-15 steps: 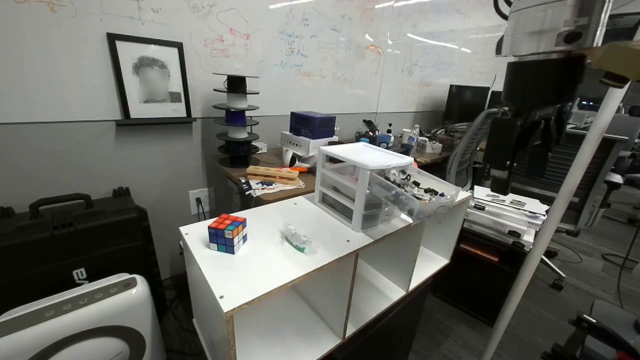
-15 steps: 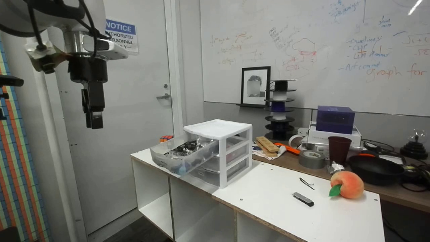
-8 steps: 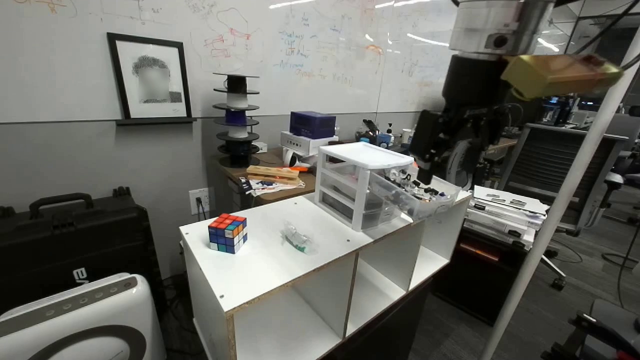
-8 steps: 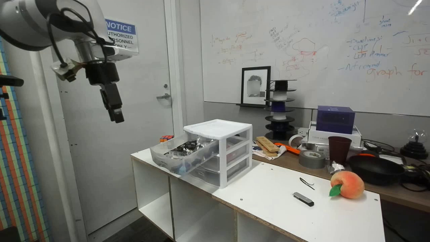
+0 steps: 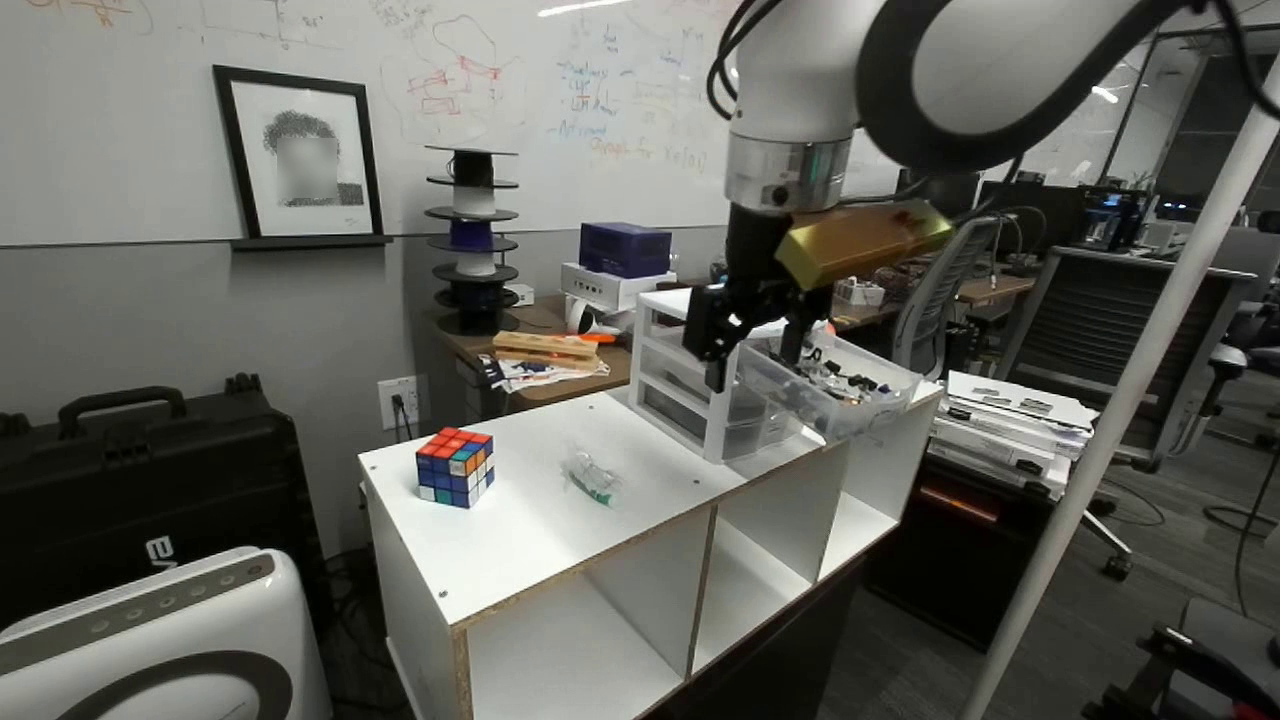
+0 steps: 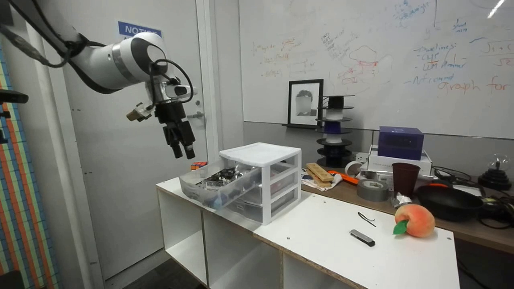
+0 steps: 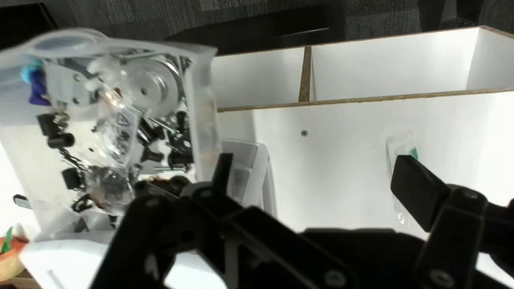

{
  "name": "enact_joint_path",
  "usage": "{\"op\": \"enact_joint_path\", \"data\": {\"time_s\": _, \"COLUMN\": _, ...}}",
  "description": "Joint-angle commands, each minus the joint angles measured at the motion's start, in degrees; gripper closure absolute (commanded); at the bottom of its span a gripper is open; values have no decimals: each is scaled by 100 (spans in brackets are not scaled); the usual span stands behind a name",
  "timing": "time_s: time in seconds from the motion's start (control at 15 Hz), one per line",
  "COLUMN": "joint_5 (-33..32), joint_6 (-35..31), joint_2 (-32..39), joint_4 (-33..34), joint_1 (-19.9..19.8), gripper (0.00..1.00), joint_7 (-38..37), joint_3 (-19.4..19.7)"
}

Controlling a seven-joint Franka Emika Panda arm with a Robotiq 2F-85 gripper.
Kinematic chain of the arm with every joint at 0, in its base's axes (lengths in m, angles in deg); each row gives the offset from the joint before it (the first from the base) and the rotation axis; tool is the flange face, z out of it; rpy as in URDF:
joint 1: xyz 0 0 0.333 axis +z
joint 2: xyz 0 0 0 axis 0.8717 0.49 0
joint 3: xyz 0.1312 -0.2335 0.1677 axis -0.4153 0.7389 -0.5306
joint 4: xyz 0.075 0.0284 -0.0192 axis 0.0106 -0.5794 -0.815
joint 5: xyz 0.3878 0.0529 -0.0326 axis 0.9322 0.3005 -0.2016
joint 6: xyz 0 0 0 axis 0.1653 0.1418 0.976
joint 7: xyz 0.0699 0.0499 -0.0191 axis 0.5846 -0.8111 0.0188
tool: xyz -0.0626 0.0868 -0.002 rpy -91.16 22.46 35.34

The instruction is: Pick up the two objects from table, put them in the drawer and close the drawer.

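The sign [image 6: 138, 30] on the door [image 6: 132, 180] said NOTICE in white on blue, its lower part behind my arm [image 6: 114, 66]. On the whiteboard [image 6: 281, 20] I could read "graph for" in orange; the blue list above was mostly scrawl. The black case [image 5: 200, 460] had white letters I couldn't make out.

In an exterior view my arm slanted in from the upper left, wrist bent down, and my pincer [image 5: 753, 368] hung higher than the counter [image 6: 329, 247], near the drawer [image 6: 239, 186]. Its fingers [image 7: 419, 192] were spread wide and I had hold of nothing.

That drawer was the top one of a white plastic unit [image 6: 260, 153], pulled way out past the counter's front edge. Pretty stuffed too: little black parts [image 7: 62, 140], a clear round piece [image 7: 138, 82], plus a clear bag [image 7: 120, 132] printed with a triangle, other marks too blurry. The lower drawers [image 6: 247, 208] were pushed in.

The Rubik's cube [image 5: 455, 467] sat near a back corner at one end of the counter, and the clear packet [image 5: 595, 478] with a bit of green lay between it and the unit. Down the other end, the peach [image 6: 415, 220] was by the opposite back corner, with a grey-and-black stick [image 6: 362, 237] between it and the unit.
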Motion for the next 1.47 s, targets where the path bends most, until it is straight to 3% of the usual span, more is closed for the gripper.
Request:
{"op": "enact_joint_path", "data": {"time_s": 0.0, "joint_5": -347, "joint_6": 168, "joint_2": 1027, "joint_4": 1166, "joint_1": 692, "gripper": 0, "joint_7": -185, "joint_3": 343}}
{"op": "enact_joint_path", "data": {"time_s": 0.47, "joint_5": -137, "joint_6": -145, "joint_2": 2121, "joint_4": 2070, "joint_1": 1445, "gripper": 0, "joint_7": -226, "joint_3": 900}}
{"op": "enact_joint_path", "data": {"time_s": 0.87, "joint_5": -22, "joint_6": -476, "joint_2": 2630, "joint_4": 2310, "joint_1": 1591, "gripper": 0, "joint_7": -309, "joint_3": 1239}}
{"op": "enact_joint_path", "data": {"time_s": 1.4, "joint_5": 42, "joint_6": -454, "joint_2": 3613, "joint_4": 3443, "joint_1": 1846, "gripper": 0, "joint_7": -188, "joint_3": 1440}}
